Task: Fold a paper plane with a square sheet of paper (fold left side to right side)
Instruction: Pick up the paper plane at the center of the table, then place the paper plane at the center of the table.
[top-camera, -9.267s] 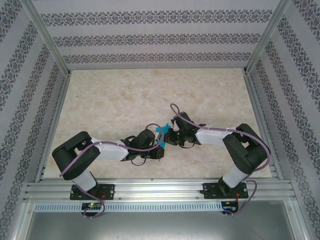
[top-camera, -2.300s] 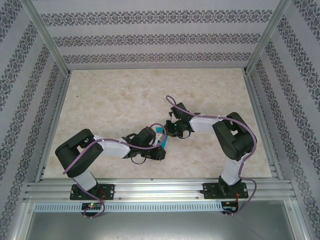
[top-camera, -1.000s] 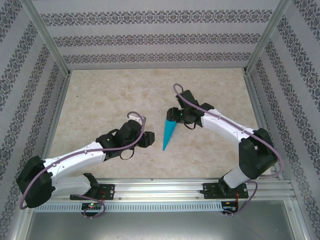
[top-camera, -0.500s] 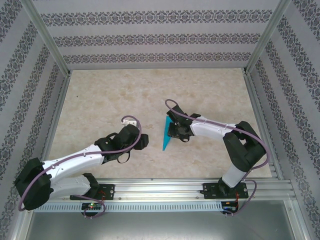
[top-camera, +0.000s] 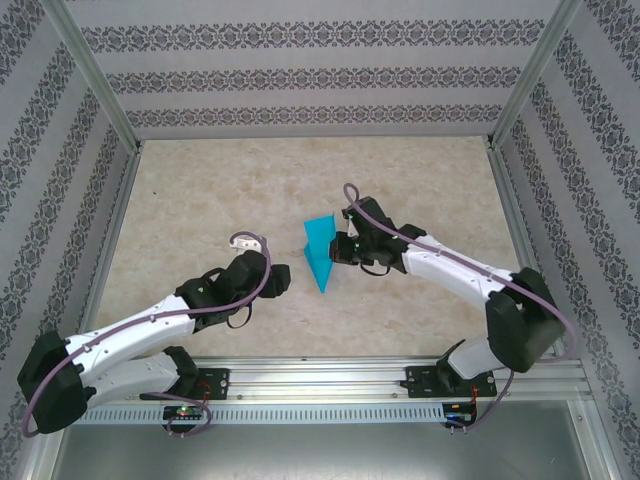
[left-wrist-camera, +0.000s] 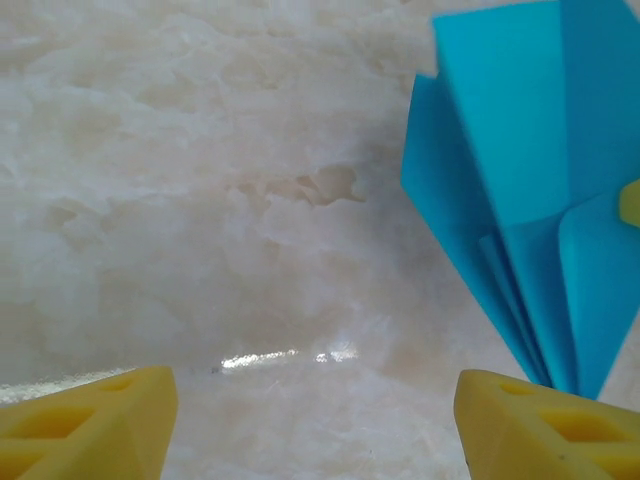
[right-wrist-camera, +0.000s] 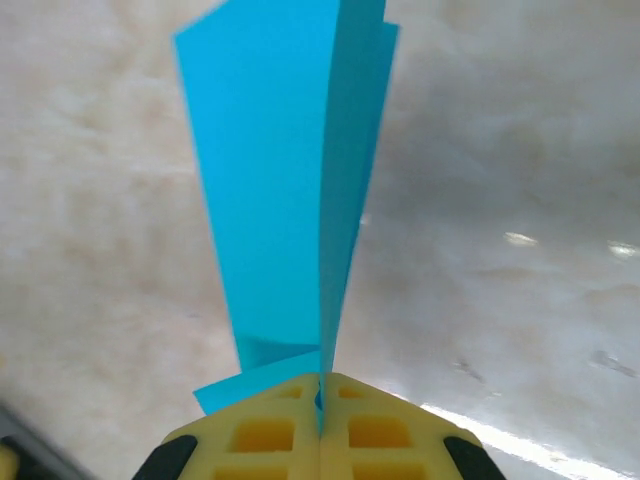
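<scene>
Since the earlier top view, the right gripper (top-camera: 339, 250) has pinched fully closed on the paper plane (top-camera: 319, 252), and the left gripper (top-camera: 281, 279) has backed away to the left. The plane has also swung round and now shows a broader teal face.

**Position.** The plane sits mid-table, between the two arms, with its narrow point aimed toward the arm bases. Its wide end points to the far side of the table (top-camera: 200, 190). Whether the point touches the table cannot be confirmed.

**Gripper state.**
- Right: in the wrist view, the pads meet with only the paper's stacked layers between them, and the wings rise away from the grip.
- Left: the jaws stand wide apart and hold nothing. The plane lies just beside the left gripper's right finger, not between the fingers.

**Handling properties (estimated).** The thin paper is very light and limp. It springs open at the creases, is likely to slide on the smooth table, and crushes under side load.

**Grip point (recommended).** Hold the folded centre spine, where the layers stack thickest. Avoid the single-layer wing edges and the sharp tip. Keep the pinch square to the crease.
</scene>
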